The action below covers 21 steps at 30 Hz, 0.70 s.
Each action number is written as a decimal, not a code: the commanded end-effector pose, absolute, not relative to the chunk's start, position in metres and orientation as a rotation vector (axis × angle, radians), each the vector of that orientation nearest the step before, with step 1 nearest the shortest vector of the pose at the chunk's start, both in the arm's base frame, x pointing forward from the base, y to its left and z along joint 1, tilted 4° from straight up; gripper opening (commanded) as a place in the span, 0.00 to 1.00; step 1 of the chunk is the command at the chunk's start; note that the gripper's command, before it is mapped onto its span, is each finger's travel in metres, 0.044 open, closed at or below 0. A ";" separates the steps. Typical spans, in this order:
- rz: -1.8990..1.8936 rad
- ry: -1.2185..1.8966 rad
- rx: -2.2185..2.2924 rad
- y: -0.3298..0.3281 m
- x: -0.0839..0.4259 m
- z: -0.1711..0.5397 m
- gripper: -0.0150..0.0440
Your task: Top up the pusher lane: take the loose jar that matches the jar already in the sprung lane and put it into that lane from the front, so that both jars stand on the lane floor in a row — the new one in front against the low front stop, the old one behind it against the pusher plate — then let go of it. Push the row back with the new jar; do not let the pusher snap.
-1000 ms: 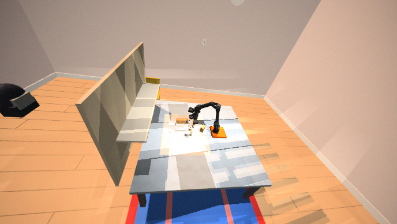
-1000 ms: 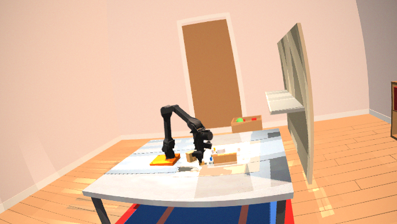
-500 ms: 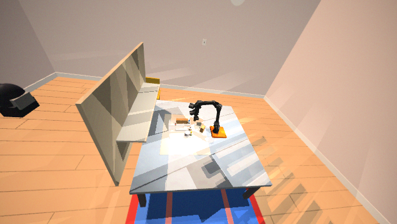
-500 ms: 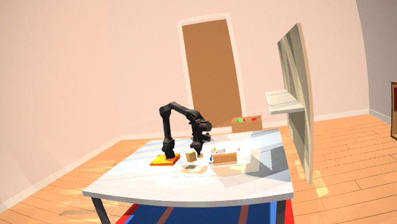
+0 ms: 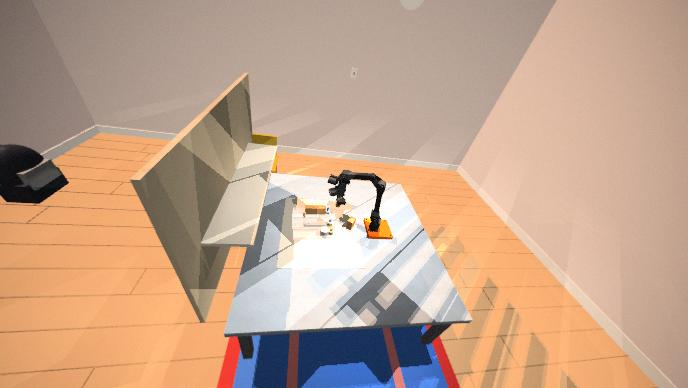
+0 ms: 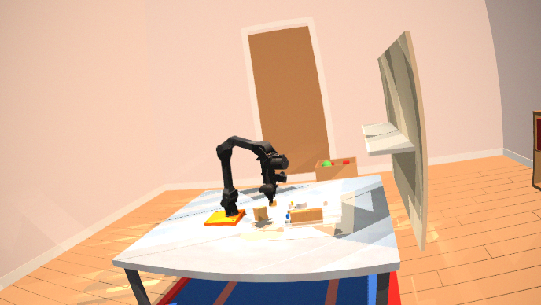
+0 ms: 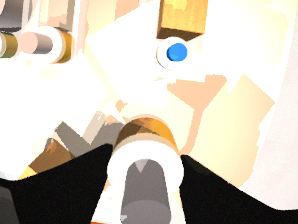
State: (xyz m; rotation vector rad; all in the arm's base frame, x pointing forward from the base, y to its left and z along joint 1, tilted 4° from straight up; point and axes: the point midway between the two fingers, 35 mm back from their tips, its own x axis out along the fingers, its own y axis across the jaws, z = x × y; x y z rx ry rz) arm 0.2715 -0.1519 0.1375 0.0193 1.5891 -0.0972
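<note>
And the end effector [image 5: 341, 202] [image 6: 272, 201] [image 7: 145, 156] has it, both fingers clamped on the grey-lidded jar [image 6: 273, 203] [image 7: 145, 197], one on each side of its white shoulder, brown band showing below! That jar is outside the lanes, on the arm's side of them; whether its base touches the counter [image 5: 300, 310] [image 6: 252, 265], I can't tell.

Look around it: a loose-looking wooden block [image 5: 351, 223] [image 6: 259, 213] [image 7: 51, 159] sits near, between the lanes and the orange base plate [image 5: 388, 235] [image 6: 211, 222]. Over in the lanes, a blue-capped container [image 5: 328, 210] [image 6: 288, 216] [image 7: 176, 52] stands right at the end of a long wooden block [image 5: 315, 209] [image 6: 306, 214] [image 7: 186, 17], blocking that front end.

Across from it, another lidded jar [image 7: 44, 44] shows a brown band, with a green-banded jar [image 7: 7, 45] just beside it at the frame's edge. There's a round white item [image 5: 325, 230] [image 6: 301, 205] too, near something yellow-topped [image 5: 325, 224]. The pusher plate is too washed out to make out.
</note>
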 end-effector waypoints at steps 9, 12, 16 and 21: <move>-0.059 1.596 -0.001 -0.088 0.288 0.106 0.25; -0.051 1.597 -0.007 -0.072 0.289 0.098 0.25; -0.041 1.597 -0.014 -0.052 0.290 0.089 0.25; -0.040 1.598 -0.016 -0.048 0.290 0.087 0.25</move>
